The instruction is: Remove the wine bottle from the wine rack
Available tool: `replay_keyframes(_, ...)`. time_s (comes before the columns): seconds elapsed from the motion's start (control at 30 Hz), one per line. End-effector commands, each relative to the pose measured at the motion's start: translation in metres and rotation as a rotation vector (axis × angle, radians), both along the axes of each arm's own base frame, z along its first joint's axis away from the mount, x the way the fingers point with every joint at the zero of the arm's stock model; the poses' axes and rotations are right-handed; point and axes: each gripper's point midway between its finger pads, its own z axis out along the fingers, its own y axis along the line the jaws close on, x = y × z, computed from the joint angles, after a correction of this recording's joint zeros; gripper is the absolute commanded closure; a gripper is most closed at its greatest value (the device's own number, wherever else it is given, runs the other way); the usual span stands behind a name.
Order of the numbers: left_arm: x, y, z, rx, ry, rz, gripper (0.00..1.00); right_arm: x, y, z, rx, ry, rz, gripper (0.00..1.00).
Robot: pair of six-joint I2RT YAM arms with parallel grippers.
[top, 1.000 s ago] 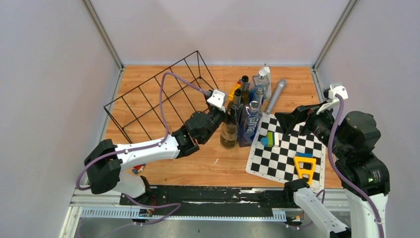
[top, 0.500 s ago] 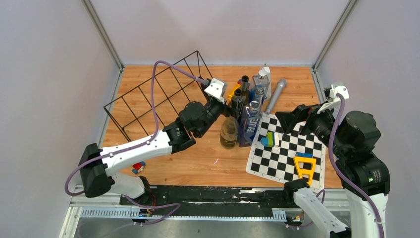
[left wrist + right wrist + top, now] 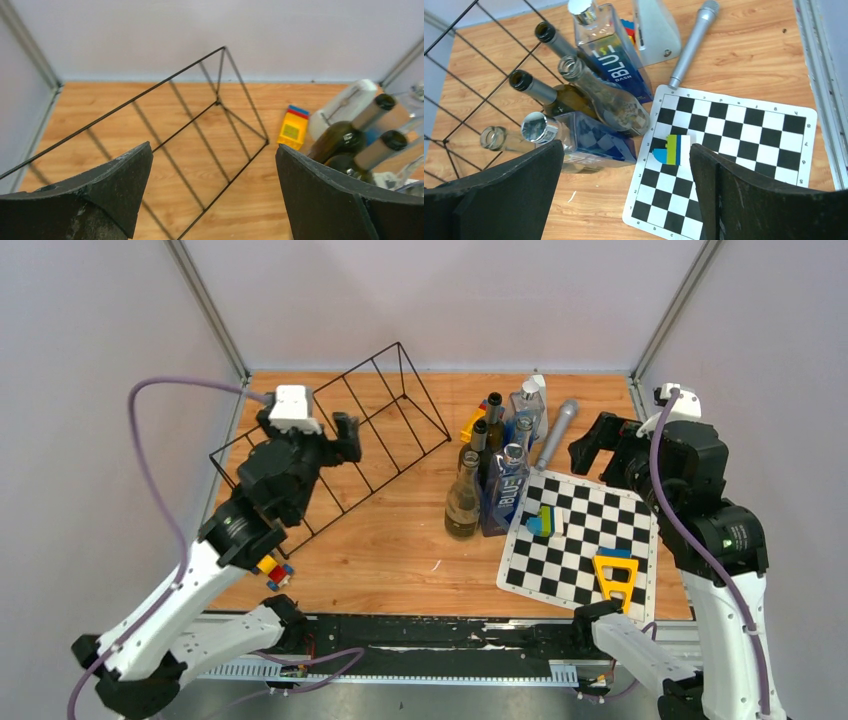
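The long black wire wine rack (image 3: 330, 445) lies empty on the wooden table at the back left; it also shows in the left wrist view (image 3: 218, 101). The wine bottle (image 3: 462, 505), with a clear neck and an amber body, stands upright on the table right of the rack, at the front of a bottle cluster; its mouth shows in the right wrist view (image 3: 494, 137). My left gripper (image 3: 338, 445) is open and empty, raised over the rack (image 3: 212, 190). My right gripper (image 3: 598, 445) is open and empty, above the checkerboard mat's back edge (image 3: 626, 195).
Two dark wine bottles (image 3: 484, 430), blue square bottles (image 3: 505, 495) and a white jug (image 3: 535, 400) stand clustered behind the wine bottle. A grey microphone (image 3: 558, 430) lies beside them. The checkerboard mat (image 3: 580, 540) carries toy blocks (image 3: 545, 522) and an orange frame (image 3: 615, 578).
My left gripper has let go of the wine bottle's neck and swung back left and up over the rack. The bottle stays standing. My right arm moved back a little.
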Motion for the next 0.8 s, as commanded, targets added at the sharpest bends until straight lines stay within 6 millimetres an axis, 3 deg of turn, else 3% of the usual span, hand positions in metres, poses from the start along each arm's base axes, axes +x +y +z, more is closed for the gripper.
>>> replay_keyframes(0.0,-0.031,0.058,-0.063,0.07,0.184,0.115,0.0,-0.008,-0.023,-0.005,0.016,0.008,-0.148,0.01)
replay_keyframes(0.23,-0.061,0.087,-0.111,0.091,0.287,0.158,0.0,-0.01,-0.022,-0.042,0.033,0.084,-0.155,0.0)
replay_keyframes(0.5,-0.076,0.1,-0.119,0.106,0.292,0.155,0.0,0.005,-0.018,-0.061,0.094,0.133,-0.076,0.0)
replay_keyframes(0.6,-0.078,0.101,-0.122,0.114,0.29,0.145,0.0,0.015,-0.032,-0.06,0.158,0.117,-0.099,0.0)
replay_keyframes(0.77,-0.08,0.101,-0.122,0.095,0.285,0.142,0.0,0.015,-0.044,-0.055,0.177,0.066,-0.165,0.0)
